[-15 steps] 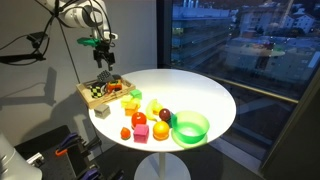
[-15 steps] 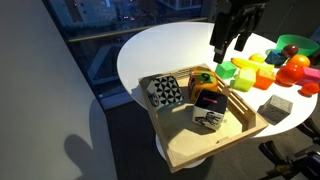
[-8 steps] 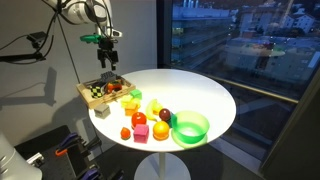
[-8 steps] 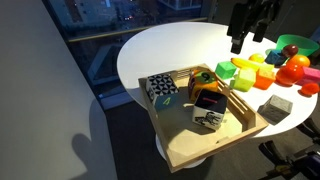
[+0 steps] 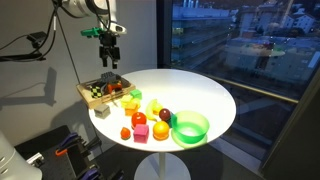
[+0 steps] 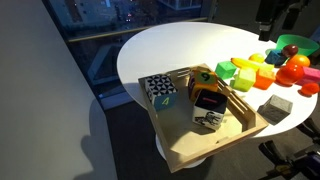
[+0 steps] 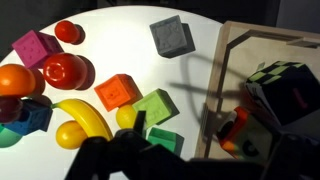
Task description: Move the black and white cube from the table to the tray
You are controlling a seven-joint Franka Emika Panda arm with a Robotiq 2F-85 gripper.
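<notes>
The black and white cube (image 6: 158, 90) sits in the corner of the tan wooden tray (image 6: 190, 150) at the table's edge. In the wrist view the cube (image 7: 285, 88) lies inside the tray's rim (image 7: 215, 90) at the right. My gripper (image 5: 111, 52) hangs high above the tray (image 5: 90, 97), well clear of the cube. Its dark fingers (image 7: 190, 165) are spread wide at the bottom of the wrist view with nothing between them. In an exterior view only its lower part (image 6: 280, 18) shows at the top edge.
The tray also holds an orange and black object (image 6: 208, 98) and a small black and white piece (image 6: 208, 120). On the round white table lie several coloured toys, a grey cube (image 6: 276, 104), a pink cube (image 5: 140, 132) and a green bowl (image 5: 190, 127).
My gripper has risen a little higher above the tray. The black and white cube stays in the tray's corner.
</notes>
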